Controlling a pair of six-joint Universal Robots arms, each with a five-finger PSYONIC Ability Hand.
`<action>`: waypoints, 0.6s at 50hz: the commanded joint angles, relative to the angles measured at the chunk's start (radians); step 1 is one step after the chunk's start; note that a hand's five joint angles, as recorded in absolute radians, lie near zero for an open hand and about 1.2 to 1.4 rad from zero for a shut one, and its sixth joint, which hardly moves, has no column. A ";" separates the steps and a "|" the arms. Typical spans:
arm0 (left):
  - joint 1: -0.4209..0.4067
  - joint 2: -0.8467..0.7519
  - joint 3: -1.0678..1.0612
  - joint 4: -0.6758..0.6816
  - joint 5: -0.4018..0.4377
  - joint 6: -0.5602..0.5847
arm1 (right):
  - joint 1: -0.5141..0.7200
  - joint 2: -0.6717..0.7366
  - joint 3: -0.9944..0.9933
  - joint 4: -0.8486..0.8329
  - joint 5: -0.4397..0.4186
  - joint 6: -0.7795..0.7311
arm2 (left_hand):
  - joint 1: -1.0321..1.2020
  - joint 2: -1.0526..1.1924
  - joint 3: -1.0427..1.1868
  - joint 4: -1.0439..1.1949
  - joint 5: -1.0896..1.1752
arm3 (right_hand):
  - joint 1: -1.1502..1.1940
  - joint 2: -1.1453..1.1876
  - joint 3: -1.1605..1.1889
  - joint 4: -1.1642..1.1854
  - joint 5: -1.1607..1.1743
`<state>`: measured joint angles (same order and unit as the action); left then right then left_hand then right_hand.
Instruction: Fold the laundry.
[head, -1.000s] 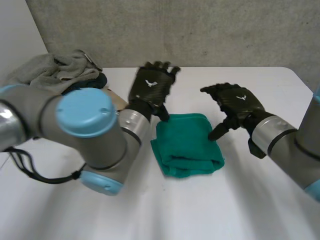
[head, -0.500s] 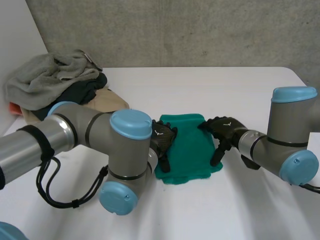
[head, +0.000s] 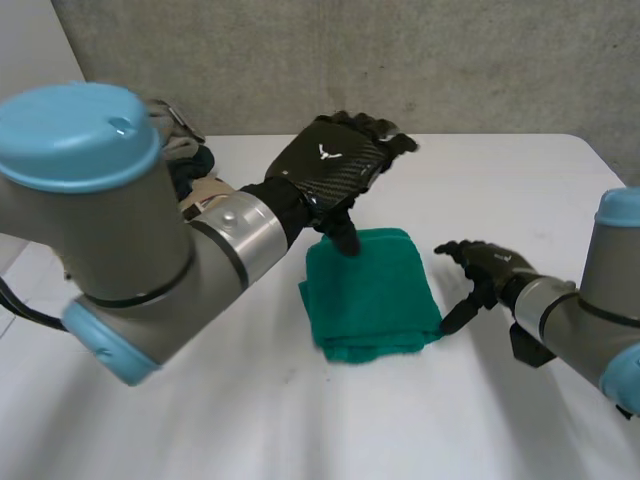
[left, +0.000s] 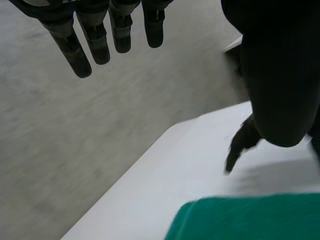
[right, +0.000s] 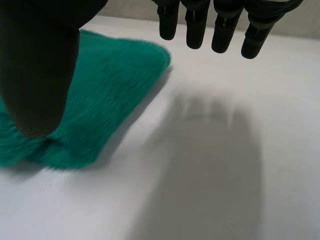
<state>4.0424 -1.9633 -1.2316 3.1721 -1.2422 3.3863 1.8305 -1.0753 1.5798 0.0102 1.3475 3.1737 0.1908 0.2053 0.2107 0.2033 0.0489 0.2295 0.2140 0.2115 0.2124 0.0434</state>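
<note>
Here, my left hand (head: 335, 165) — a white emblem (head: 325, 152) on its back — hangs over the far edge of the folded green towel (head: 370, 295), fingers straight and spread, thumb pointing down at the cloth, nothing held. My right hand (head: 492, 266) is just beside the towel's right edge, fingers loosely extended and empty. The towel lies in the middle of the white table (head: 480, 180); a heap of laundry (head: 190, 155) rests at the far left corner.

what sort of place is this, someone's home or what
Most likely a robotics lab or test bench, not a home: a bare concrete wall behind a plain white table, with grey robot arms over one folded green towel.
</note>
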 joint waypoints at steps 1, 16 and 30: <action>0.055 0.024 -0.009 -0.064 0.176 -0.094 | 0.019 0.035 0.028 -0.056 -0.056 0.090 | 0.005 -0.009 -0.015 -0.007 -0.028 | -0.055 -0.039 -0.037 -0.038 -0.043; 0.053 0.024 -0.017 -0.064 0.179 -0.101 | 0.122 0.138 -0.032 -0.082 -0.044 0.120 | 0.005 -0.009 -0.015 -0.007 -0.028 | -0.039 -0.023 -0.021 -0.022 -0.027; 0.052 0.024 -0.014 -0.058 0.181 -0.101 | 0.110 0.130 -0.082 -0.282 0.022 0.169 | 0.005 -0.009 -0.015 -0.007 -0.028 | 1.167 1.182 1.185 1.184 1.178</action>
<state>4.0950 -1.9390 -1.2485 3.1098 -1.0619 3.2859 1.9510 -0.9230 1.5421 -0.1680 1.3221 3.3094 0.1908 0.2053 0.2107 0.2033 0.0489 0.7310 0.8197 0.7862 0.9433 0.9580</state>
